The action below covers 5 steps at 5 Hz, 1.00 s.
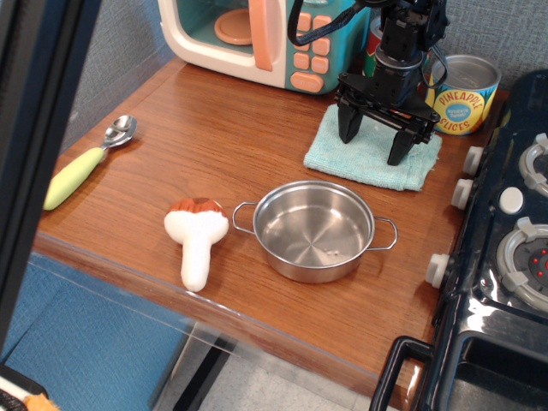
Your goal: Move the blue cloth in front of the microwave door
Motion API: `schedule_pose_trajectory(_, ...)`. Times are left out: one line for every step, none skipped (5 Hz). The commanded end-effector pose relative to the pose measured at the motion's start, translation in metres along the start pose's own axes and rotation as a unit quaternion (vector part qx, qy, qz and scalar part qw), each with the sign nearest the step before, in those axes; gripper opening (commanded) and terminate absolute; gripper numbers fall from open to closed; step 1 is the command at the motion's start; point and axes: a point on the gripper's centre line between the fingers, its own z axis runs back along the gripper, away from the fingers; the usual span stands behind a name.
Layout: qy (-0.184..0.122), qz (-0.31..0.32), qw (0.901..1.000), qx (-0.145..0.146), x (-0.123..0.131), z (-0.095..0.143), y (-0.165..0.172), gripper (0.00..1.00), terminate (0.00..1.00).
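Note:
The blue cloth (370, 158) lies flat on the wooden counter at the back right, in front of the cans. My gripper (373, 145) is open right over it, its two black fingers spread wide with the tips down at the cloth's surface, one near the left part and one near the right part. The microwave door (218, 32), cream-framed with a salmon handle, is at the back left of the cloth. The salmon button panel (309, 51) lies between them.
A steel pot (313, 229) stands just in front of the cloth. A plush mushroom (196, 237) lies left of it. A green-handled spoon (89, 161) is at the left. A pineapple can (462, 94) and the toy stove (505, 240) are at the right. A dark bar crosses the left foreground.

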Motion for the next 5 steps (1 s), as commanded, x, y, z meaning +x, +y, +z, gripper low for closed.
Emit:
schedule_pose_trajectory(0.029, 0.014, 0.9994, 0.016, -0.026, -0.009, 0.043, 1.00, 0.00)
schedule_pose_trajectory(0.036, 0.017, 0.9990, 0.019, -0.039, -0.005, 0.071, 1.00, 0.00)
schedule_pose_trajectory(0.049, 0.014, 0.9987, 0.010, -0.054, -0.006, 0.109, 1.00, 0.00)
schedule_pose_trajectory(0.053, 0.008, 0.9986, 0.002, -0.068, -0.008, 0.153, 1.00, 0.00)
schedule_pose_trajectory(0.065, 0.000, 0.9979, -0.006, -0.081, -0.012, 0.182, 1.00, 0.00)
